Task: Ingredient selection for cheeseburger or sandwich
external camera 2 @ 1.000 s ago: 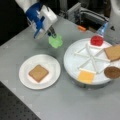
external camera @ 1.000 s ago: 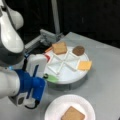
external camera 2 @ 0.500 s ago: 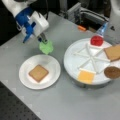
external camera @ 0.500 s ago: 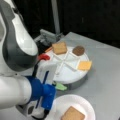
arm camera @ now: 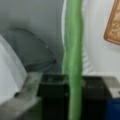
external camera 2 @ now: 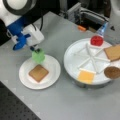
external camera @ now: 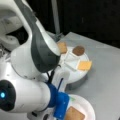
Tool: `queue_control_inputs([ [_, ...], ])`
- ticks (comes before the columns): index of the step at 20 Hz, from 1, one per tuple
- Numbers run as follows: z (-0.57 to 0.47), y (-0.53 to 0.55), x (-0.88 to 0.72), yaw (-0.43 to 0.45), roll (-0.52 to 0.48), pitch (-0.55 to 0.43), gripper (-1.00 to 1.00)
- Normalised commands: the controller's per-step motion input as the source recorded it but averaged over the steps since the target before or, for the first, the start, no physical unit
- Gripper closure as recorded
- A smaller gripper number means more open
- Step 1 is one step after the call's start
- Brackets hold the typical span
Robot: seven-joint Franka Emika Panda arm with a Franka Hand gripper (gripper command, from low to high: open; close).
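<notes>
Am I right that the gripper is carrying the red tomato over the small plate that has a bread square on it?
Not quite: the gripper holds the green lettuce, as a front view shows. The red tomato sits in the divided tray. The rest is right: small plate, bread square.

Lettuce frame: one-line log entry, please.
gripper shut on lettuce | over small plate rim | bread square on plate

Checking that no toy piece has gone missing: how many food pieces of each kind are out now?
Bread: 2
Lettuce, held in the gripper: 1
Tomato: 1
Cheese: 1
Patty: 1
Total: 6
</notes>
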Motion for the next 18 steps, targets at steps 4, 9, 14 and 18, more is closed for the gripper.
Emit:
queue_control_inputs([
  [4, -0.09, -0.10, 0.40, 0.210, -0.193, 0.167, 1.00],
  [9, -0.14, -0.16, 0.37, 0.231, -0.077, 0.131, 1.00],
  [14, -0.18, -0.28, 0.35, 0.284, 0.031, 0.107, 1.00],
  [18, -0.21, -0.34, 0.39, 0.282, 0.082, 0.072, 1.00],
])
